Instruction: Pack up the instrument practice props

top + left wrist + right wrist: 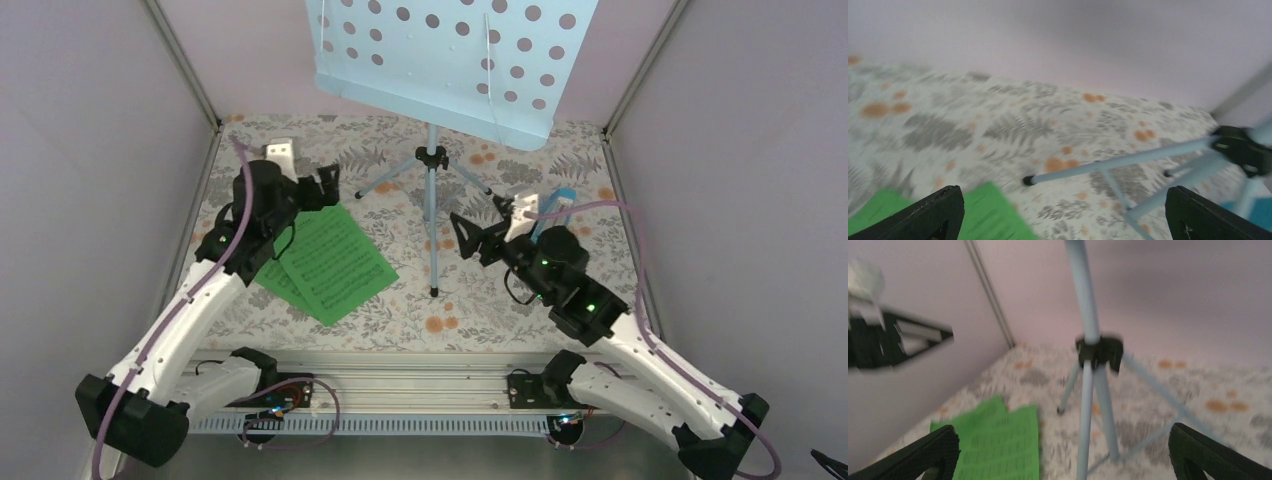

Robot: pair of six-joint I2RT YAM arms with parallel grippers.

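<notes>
The pale blue music stand stands at the back centre on its tripod (432,215). Its hole-punched desk (450,60) is tilted overhead. Green sheet-music pages (330,262) lie flat on the floral cloth to the left of the tripod. My left gripper (318,190) hovers over the pages' far corner, open and holding nothing. In the left wrist view that gripper (1063,220) faces a tripod leg (1118,164), with the green pages (983,215) below. My right gripper (485,225), open and holding nothing, sits just right of the pole (1087,405). A small blue thing (561,203), seemingly the metronome, peeks from behind my right wrist.
Pale walls with metal corner posts (185,60) close in the left, right and back sides. A metal rail (400,385) runs along the near edge between the arm bases. The tripod legs (395,175) spread low across the middle of the cloth.
</notes>
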